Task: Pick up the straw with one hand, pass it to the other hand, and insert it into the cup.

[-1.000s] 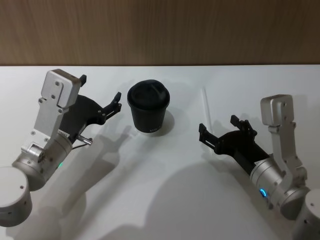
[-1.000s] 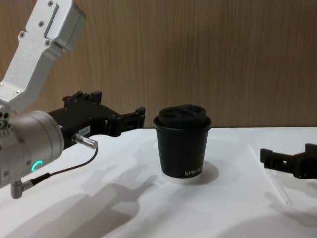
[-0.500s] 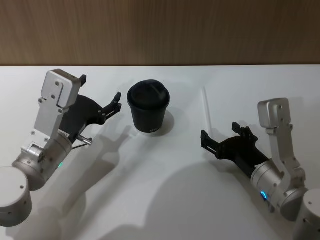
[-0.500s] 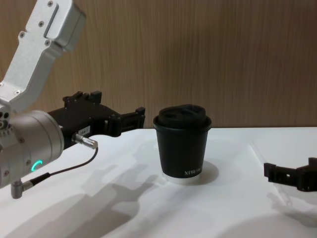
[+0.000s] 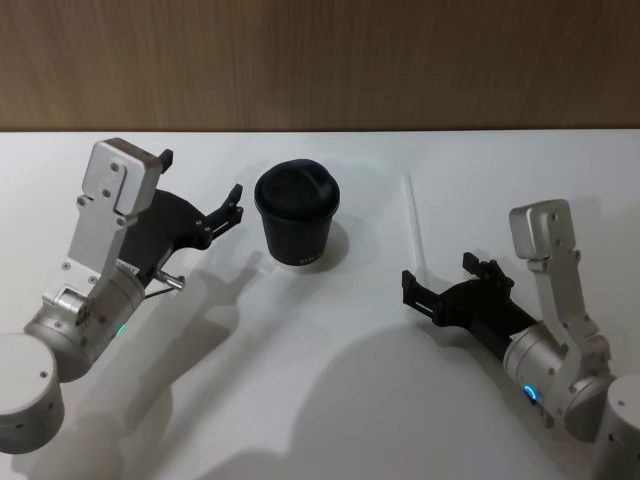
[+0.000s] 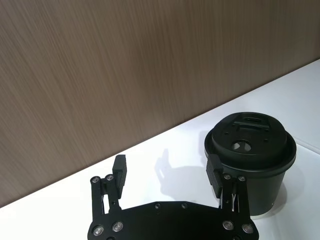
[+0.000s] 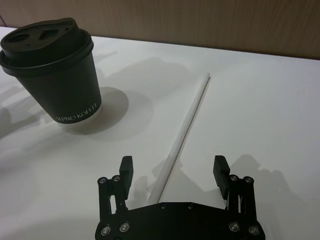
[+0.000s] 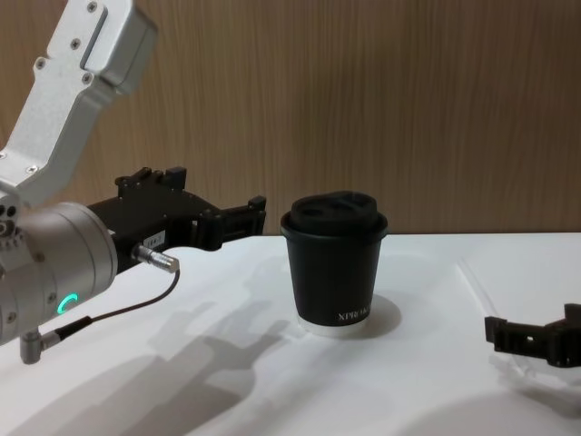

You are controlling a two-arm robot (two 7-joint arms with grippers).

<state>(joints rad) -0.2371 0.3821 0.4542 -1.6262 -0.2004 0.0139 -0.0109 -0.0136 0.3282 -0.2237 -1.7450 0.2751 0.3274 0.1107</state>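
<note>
The white straw (image 5: 413, 222) lies flat on the white table, right of the cup (image 5: 297, 215), a black paper cup with a domed lid standing upright. My right gripper (image 5: 437, 273) is open and low over the table at the straw's near end. In the right wrist view the straw (image 7: 185, 125) runs in between its two fingers (image 7: 172, 162), with the cup (image 7: 55, 70) off to the side. My left gripper (image 5: 200, 176) hovers open left of the cup, holding nothing; its wrist view shows the cup (image 6: 250, 160) just beyond one fingertip. From the chest, the cup (image 8: 336, 263) stands mid-table.
A wooden wall backs the white table (image 5: 320, 400). A thin black cable with a metal plug (image 8: 159, 262) hangs from the left wrist. The right gripper (image 8: 536, 322) shows low at the chest view's right edge.
My right gripper has drawn back toward me and sunk lower, staying open around the straw's near end. The left arm, cup and straw have not moved.
</note>
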